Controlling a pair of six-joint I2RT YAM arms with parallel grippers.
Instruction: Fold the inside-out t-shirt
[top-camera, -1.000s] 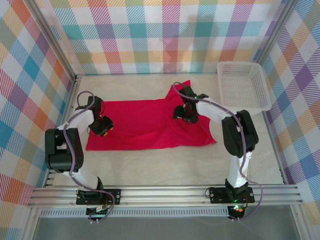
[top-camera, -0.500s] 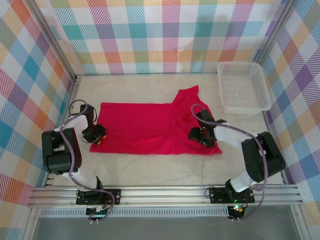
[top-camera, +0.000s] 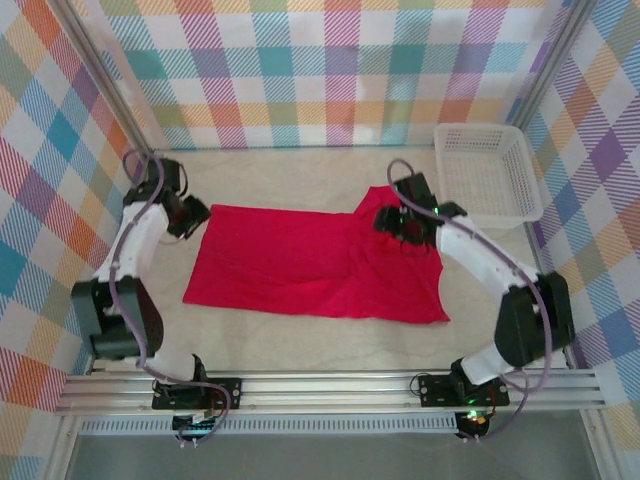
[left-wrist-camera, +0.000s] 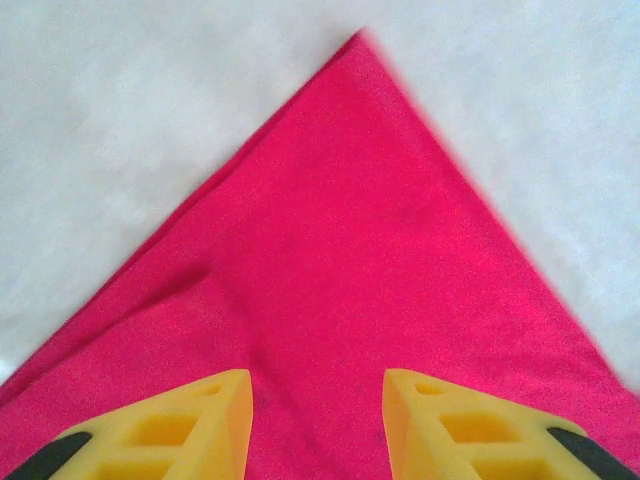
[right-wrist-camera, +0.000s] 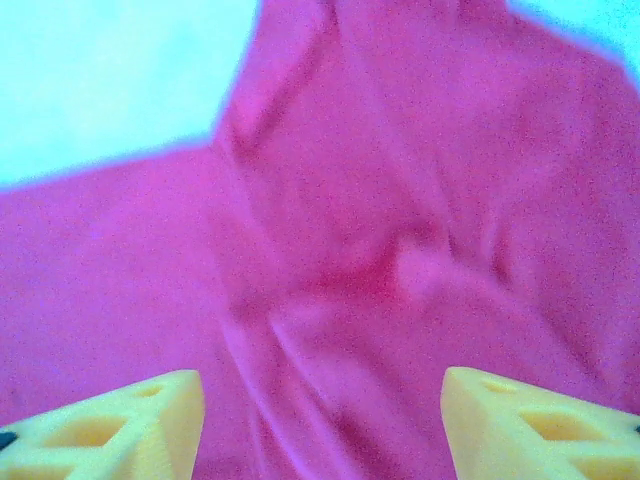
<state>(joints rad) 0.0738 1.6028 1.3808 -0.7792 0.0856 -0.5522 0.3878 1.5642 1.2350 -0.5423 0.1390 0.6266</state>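
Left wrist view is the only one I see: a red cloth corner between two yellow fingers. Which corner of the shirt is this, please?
Observer: It is the far left corner of the t-shirt. The left gripper hangs at it, open.
Operator: Is the shirt flat everywhere?
Observer: No. Its right end is wrinkled, and one piece sticks out toward the far side.
Operator: Where is the other arm?
Observer: The right gripper is open above that wrinkled part.

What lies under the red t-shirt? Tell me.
The red t-shirt lies spread on the pale tabletop, which shows all around it. Anything beneath the cloth itself is covered.
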